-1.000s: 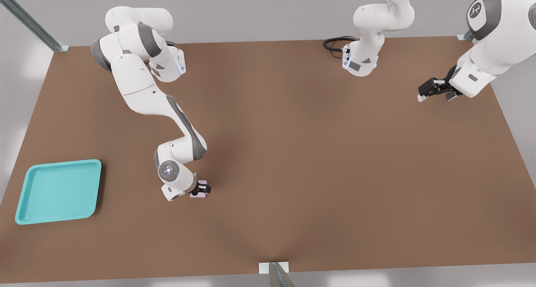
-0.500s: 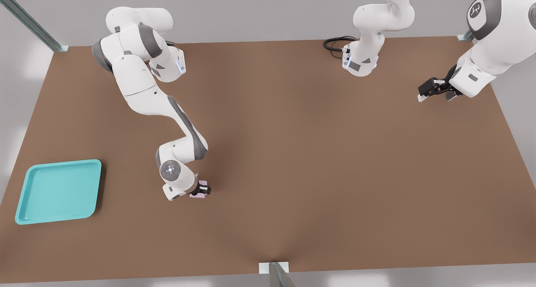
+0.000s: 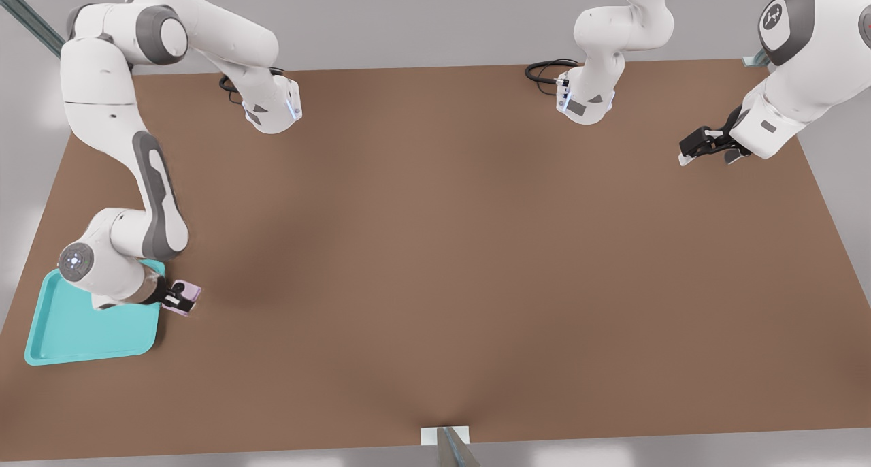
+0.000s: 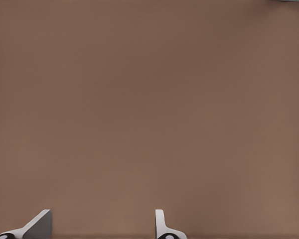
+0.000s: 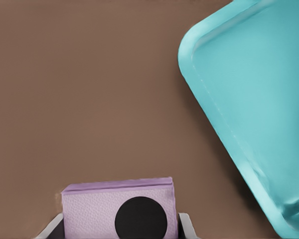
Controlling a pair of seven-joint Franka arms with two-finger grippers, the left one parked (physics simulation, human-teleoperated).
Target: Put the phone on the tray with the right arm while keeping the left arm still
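— turquoise plastic now fills part of the right wrist view; what changed?

— a moment ago the right arm (image 3: 146,188) was mid-worktop with its tool (image 3: 178,297) down on the phone (image 3: 186,293). it has since swung far to the front view's left, carrying the phone along.

— is the grip sound?

— the tool is pinching the phone between its fingers; the lilac slab shows one black lens in the wrist view.

— and where is the phone?

— held above the brown worktop (image 3: 476,249), just beside the tray (image 3: 88,331), off its right edge, not yet over it.

— so what remains?

— likely a short shift left over the tray, then lowering and release.
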